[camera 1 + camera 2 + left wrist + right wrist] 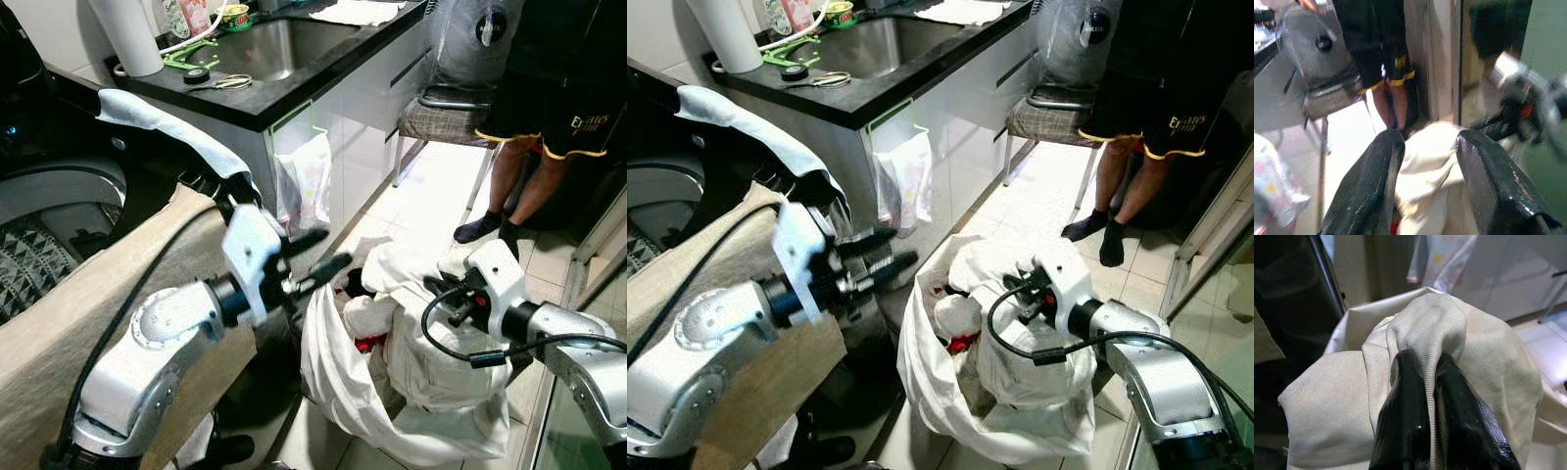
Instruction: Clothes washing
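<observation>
So the right gripper (1422,364) has its two black fingers pinched tight on a fold of a cream-coloured garment (1449,328), and you can see the twill fabric bunched up right between the fingertips in the right wrist view. That garment sits at the top of a white laundry bag (338,377) standing on the tiled floor (421,201), with a few other bits stuffed in, including something red (367,343) lower down. The left gripper (313,257) is up in the air just beside the bag's rim, fingers spread apart with nothing between them, pointing across toward the bag; through its wrist camera you can see the cream cloth past the two open fingers (1371,181). A tan cloth (118,284) is draped over the front of the washing machine (49,215) at the robot's left, and a pale blue cloth (167,132) hangs over the corner above it. Behind is a black countertop (294,88) with a steel sink (269,44), a white roll (127,34) and some scissors (223,83), plus a plastic bag (306,181) hanging off the cabinet. A person (549,108) in black shorts and dark socks stands next to a chair (446,113) near the far side.
</observation>
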Robot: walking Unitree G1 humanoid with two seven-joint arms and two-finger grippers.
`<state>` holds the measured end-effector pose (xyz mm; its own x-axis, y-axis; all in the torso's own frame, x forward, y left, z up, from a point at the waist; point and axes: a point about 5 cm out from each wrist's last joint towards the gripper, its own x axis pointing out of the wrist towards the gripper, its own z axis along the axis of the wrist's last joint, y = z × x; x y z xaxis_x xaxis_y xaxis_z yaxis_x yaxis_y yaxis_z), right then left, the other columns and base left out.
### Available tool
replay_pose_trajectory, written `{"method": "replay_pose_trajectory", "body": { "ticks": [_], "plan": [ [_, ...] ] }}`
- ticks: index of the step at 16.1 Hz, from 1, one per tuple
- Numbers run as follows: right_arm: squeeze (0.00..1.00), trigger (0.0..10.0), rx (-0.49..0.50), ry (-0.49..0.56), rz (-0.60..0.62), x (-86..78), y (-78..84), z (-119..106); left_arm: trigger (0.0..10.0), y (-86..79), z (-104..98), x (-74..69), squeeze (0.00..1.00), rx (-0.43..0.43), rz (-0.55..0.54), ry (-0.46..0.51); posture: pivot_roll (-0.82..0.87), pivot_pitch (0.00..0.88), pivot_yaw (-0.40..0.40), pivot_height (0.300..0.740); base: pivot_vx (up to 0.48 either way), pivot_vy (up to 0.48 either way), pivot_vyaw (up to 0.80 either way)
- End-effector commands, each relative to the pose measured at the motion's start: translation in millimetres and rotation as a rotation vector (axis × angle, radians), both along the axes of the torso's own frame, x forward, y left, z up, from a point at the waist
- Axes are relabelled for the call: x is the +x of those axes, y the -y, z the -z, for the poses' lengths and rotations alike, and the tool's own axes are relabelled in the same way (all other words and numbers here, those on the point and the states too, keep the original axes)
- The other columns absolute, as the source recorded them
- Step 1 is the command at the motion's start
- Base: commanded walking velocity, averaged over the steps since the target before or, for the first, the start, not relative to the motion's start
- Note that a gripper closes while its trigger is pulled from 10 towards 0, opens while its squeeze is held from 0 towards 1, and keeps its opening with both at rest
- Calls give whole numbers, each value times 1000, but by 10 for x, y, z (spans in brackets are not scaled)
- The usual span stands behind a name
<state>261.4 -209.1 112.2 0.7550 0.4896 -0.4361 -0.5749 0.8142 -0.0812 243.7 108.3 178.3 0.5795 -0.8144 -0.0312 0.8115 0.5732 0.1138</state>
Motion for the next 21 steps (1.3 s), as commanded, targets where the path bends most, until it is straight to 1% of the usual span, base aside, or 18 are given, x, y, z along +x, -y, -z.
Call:
{"method": "replay_pose_trajectory", "body": {
  "ticks": [1,2,3,4,5,8,9,10,12,14,15,21],
  "plan": [
    [0,10000,-10,18,23,7,36,-3,10000,-34,87,14,0,67,-13,16,-62,20,116,740,0,0,0],
    [0,10000,-6,11,26,-2,35,28,10000,-67,222,23,0,134,-23,7,-64,22,114,740,0,0,0],
    [0,10000,-6,8,25,-11,30,43,10000,-78,275,15,0,157,-17,0,-64,22,114,740,0,0,0],
    [0,10000,-31,2,36,-31,46,105,10000,-114,415,-12,0,232,-7,-19,-65,26,114,740,0,0,0],
    [0,10000,-47,0,54,-42,70,134,10000,-123,460,-37,0,257,1,-22,-65,26,115,740,0,0,0],
    [0,10000,-44,1,106,-40,136,143,10000,-122,447,-44,0,239,-3,-15,-65,27,118,740,0,0,0],
    [180,10000,-38,-3,119,-42,156,143,10000,-121,448,-43,0,239,-1,-12,-66,27,119,740,0,0,0],
    [1000,10000,-36,-4,132,-49,188,146,10000,-117,449,-42,0,240,2,-6,-66,27,119,740,0,0,0],
    [1000,10000,-54,-5,165,-71,253,172,10000,-105,442,-43,0,236,8,-1,-67,28,123,740,0,0,0],
    [996,10000,-62,-4,190,-73,283,185,10000,-95,439,-42,0,231,11,1,-66,28,126,740,0,0,0],
    [0,10000,-69,-4,204,-72,309,200,10000,-85,439,-41,0,229,16,2,-64,28,129,740,0,0,0],
    [0,10000,-76,10,246,-41,352,210,10000,-98,425,-21,0,234,9,14,-58,24,128,740,0,0,0]
  ]
}}
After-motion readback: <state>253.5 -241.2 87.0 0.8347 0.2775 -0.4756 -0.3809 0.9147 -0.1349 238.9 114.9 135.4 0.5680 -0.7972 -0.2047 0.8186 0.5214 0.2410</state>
